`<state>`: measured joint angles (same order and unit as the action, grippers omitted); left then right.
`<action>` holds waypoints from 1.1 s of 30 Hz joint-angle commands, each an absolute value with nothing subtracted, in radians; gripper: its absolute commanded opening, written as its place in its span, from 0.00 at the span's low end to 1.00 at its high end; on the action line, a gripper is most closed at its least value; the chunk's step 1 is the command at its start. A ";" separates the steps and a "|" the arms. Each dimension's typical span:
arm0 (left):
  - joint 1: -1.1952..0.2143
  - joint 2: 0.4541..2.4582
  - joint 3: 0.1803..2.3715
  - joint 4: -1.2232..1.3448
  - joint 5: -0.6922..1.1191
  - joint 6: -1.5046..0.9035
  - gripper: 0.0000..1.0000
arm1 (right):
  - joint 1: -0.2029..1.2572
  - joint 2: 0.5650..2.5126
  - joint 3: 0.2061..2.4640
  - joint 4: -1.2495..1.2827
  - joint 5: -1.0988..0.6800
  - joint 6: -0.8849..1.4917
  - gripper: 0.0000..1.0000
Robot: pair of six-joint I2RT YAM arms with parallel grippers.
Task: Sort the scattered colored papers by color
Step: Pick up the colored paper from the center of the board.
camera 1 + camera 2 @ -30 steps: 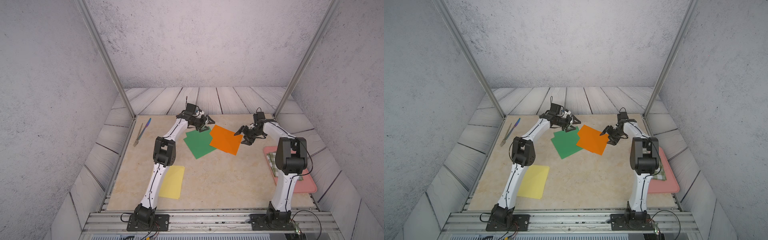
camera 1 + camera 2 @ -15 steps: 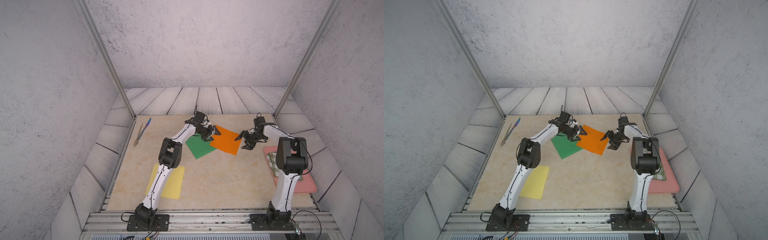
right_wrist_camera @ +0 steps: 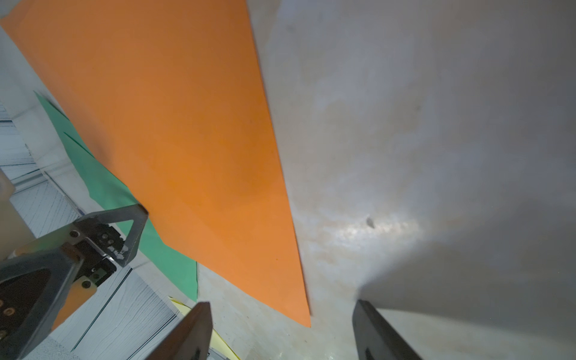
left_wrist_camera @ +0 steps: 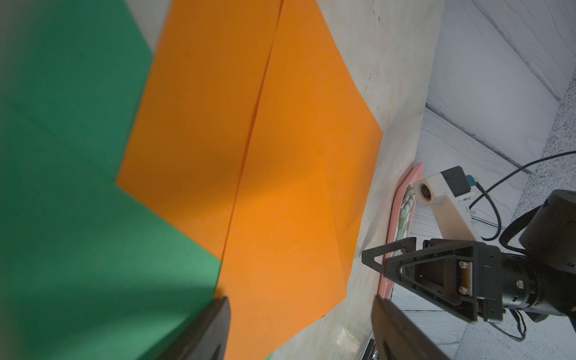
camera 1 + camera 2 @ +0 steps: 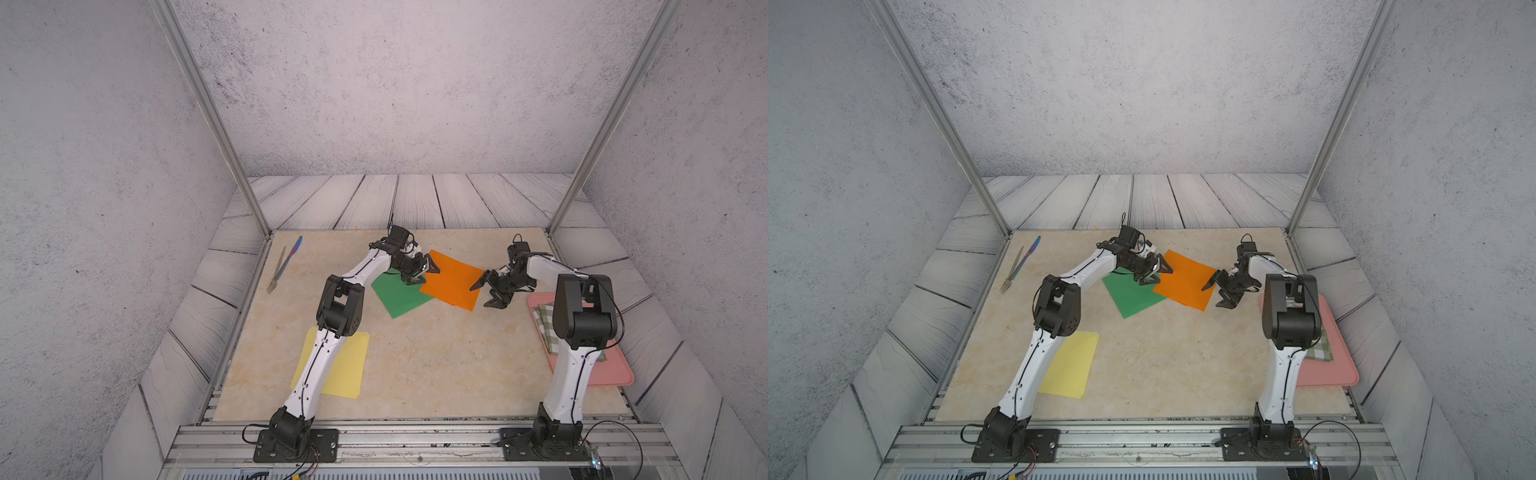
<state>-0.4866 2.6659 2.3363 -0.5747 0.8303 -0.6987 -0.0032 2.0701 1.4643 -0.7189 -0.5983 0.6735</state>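
Note:
Two overlapping orange papers [image 5: 453,282] [image 4: 280,174] lie at the table's far middle, partly over a green paper [image 5: 397,297] [image 4: 68,156]. A pale yellow paper [image 5: 345,365] lies near the front left, partly under the left arm. My left gripper [image 5: 424,275] [image 4: 300,327] is open, low over the orange papers' left corner where they meet the green. My right gripper [image 5: 478,296] [image 3: 280,330] is open, straddling the orange papers' [image 3: 187,140] right corner. Neither holds anything.
A fork and a blue-handled knife [image 5: 284,264] lie at the far left of the table. A pink tray [image 5: 615,365] with a green-and-white checked cloth [image 5: 544,324] sits at the right edge, behind the right arm. Metal posts stand at the far corners.
My left gripper has moved nearer from the green paper's far side to the orange papers' left corner. My right gripper has shifted slightly nearer along their right edge. The papers have not moved.

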 commanded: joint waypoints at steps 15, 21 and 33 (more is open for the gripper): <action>-0.541 2.663 2.260 -0.596 0.824 -0.696 0.78 | 0.034 2.203 1.567 -0.874 -0.525 0.532 0.73; -0.541 2.666 2.260 -0.592 0.830 -0.701 0.78 | 0.041 2.217 1.585 -0.877 -0.495 0.512 0.73; -0.541 2.658 2.221 -0.581 0.839 -0.698 0.78 | 0.042 2.192 1.591 -0.711 -0.650 0.590 0.73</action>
<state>-0.5331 2.6419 2.2627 -0.5129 0.8776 -0.7002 0.0364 2.1525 1.5917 -0.7719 -0.6067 0.5674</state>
